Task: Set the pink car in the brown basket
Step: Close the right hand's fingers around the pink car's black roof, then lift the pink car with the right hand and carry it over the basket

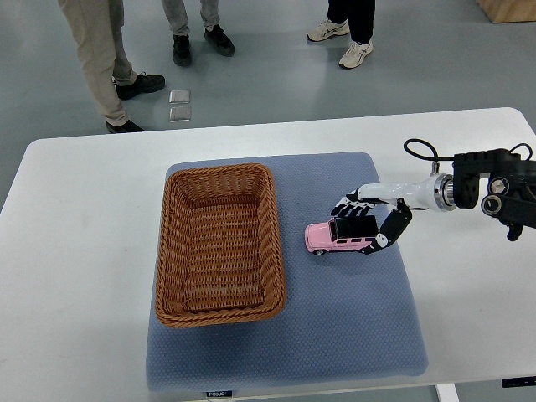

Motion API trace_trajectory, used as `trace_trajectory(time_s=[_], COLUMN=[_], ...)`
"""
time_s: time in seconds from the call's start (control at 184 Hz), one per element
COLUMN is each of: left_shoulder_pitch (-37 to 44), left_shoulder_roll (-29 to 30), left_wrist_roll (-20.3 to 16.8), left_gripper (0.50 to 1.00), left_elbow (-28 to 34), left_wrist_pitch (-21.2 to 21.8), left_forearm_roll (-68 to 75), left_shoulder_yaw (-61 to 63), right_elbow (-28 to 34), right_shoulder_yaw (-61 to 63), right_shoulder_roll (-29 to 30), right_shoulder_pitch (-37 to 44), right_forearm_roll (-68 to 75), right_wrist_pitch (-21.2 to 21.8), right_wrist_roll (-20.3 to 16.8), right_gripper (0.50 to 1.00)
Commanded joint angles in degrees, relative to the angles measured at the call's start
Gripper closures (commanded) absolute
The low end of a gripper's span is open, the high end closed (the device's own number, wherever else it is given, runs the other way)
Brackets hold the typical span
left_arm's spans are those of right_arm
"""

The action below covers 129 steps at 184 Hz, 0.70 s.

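The pink car (335, 239), a toy with a black roof, rests on the blue-grey mat (352, 318) just right of the brown basket (219, 243). My right hand (368, 223) reaches in from the right edge and closes around the car. Its fingers (350, 206) lie over the roof on the far side, and the thumb (392, 229) presses at the car's rear, near side. The wicker basket is rectangular and holds nothing. About two fingers' width of mat separates the car's nose from the basket's right rim. My left arm does not show.
The mat lies on a white table (75, 251). Beyond the table's far edge, the legs and shoes of several people (100, 59) stand on the grey floor. A black cable (419, 151) loops above my right wrist.
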Motion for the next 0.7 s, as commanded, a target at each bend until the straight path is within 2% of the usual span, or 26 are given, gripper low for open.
trace_trajectory(time_s=[0.0, 0.07, 0.13, 0.179, 0.352, 0.694], left_shoulder_pitch=[0.00, 0.00, 0.00, 0.00, 0.00, 0.00], left_shoulder_roll=[0.00, 0.00, 0.00, 0.00, 0.00, 0.00], left_wrist_roll=[0.00, 0.00, 0.00, 0.00, 0.00, 0.00], left_gripper=[0.500, 0.500, 0.500, 0.500, 0.500, 0.500], left_elbow=[0.07, 0.07, 0.07, 0.07, 0.16, 0.16], left_wrist_pitch=[0.00, 0.00, 0.00, 0.00, 0.00, 0.00], left_forearm_roll=[0.01, 0.01, -0.07, -0.07, -0.07, -0.07], left_shoulder_yaw=[0.02, 0.02, 0.02, 0.02, -0.07, 0.02], right_elbow=[-0.57, -1.19, -1.54, -1.80, -2.68, -1.54], right_shoulder_yaw=[0.02, 0.02, 0.02, 0.02, 0.29, 0.64], right_shoulder_roll=[0.49, 0.75, 0.84, 1.02, 2.34, -0.21], right_shoulder_pitch=[-0.59, -0.76, -1.20, -1.55, -1.64, 1.35], right_forearm_roll=[-0.06, -0.94, -2.08, -2.70, -3.22, -2.61], right_wrist_pitch=[-0.65, -0.82, -1.00, -1.35, -2.05, -0.56], right_wrist_roll=[0.01, 0.09, 0.18, 0.62, 0.80, 1.33], right_gripper=[0.740, 0.834, 0.869, 0.916, 1.000, 1.000])
